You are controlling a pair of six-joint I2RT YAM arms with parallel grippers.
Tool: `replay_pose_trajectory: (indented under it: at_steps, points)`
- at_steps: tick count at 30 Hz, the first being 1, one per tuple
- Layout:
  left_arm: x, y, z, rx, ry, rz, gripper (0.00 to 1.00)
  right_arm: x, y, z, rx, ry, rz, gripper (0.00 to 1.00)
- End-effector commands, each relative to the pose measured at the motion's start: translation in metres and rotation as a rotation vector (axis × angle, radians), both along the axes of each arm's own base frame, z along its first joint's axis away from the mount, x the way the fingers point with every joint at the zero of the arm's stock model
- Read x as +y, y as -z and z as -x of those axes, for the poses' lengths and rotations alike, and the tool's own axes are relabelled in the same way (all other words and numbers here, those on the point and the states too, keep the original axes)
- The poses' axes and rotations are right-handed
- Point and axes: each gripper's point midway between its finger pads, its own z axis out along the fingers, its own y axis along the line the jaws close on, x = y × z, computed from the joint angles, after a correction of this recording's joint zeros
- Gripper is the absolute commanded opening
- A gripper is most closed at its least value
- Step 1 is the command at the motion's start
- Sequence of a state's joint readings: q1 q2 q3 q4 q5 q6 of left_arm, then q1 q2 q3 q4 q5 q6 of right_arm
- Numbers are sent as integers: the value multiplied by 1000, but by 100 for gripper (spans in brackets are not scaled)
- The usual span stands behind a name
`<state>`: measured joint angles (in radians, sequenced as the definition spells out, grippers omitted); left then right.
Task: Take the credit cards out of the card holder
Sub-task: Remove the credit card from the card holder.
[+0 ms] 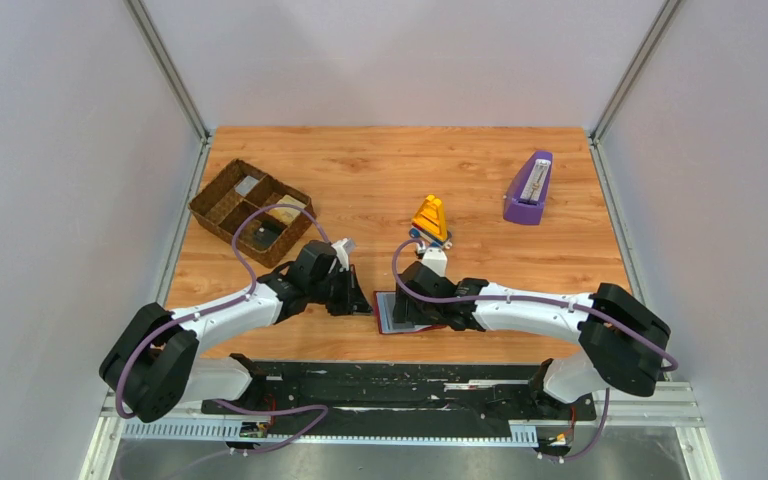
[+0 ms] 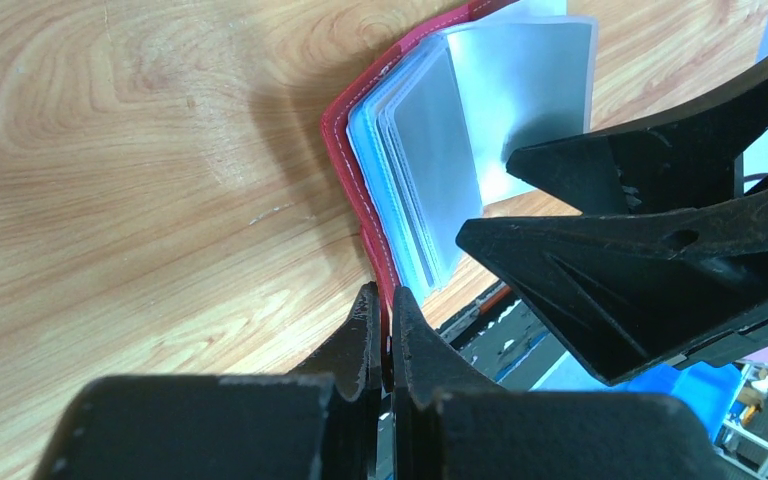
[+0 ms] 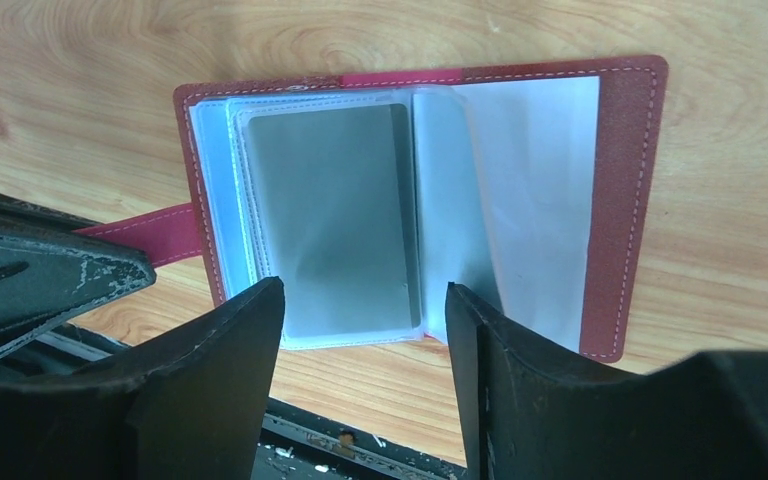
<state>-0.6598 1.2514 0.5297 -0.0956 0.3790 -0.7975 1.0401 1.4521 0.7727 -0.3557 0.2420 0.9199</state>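
The card holder [image 3: 625, 200] lies open on the tabletop [image 1: 380, 170], close to its near edge, between the two arms. The left hand [image 2: 387, 310] is closed and pinches the red cover at the side of the snap tab [image 3: 145, 235]. The right hand [image 3: 362, 300] is open over the plastic sleeves [image 3: 520, 200], with one finger on each side of the front sleeve, where a grey card [image 3: 330, 210] sits. I cannot tell if these fingers touch it.
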Motion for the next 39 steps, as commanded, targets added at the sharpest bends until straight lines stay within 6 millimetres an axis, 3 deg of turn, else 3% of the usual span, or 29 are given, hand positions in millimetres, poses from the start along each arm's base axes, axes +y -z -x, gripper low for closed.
replay_pose_trajectory:
  at_steps: [1,14,23,33,39]
  points:
    - [-9,-16,-10,-54,18,29,0,15,-16,-4,-45,-58,-61,62]
    - [-10,-19,-7,-56,23,48,0,21,6,-3,-4,-81,-15,65]
    - [-12,-17,-8,-52,29,48,0,24,-5,-4,-23,-93,-44,64]
    - [-13,-19,-9,-49,35,57,0,23,6,-3,-1,-96,-24,70]
    - [-14,-19,-9,-51,39,53,0,17,11,-4,-9,-82,3,63]
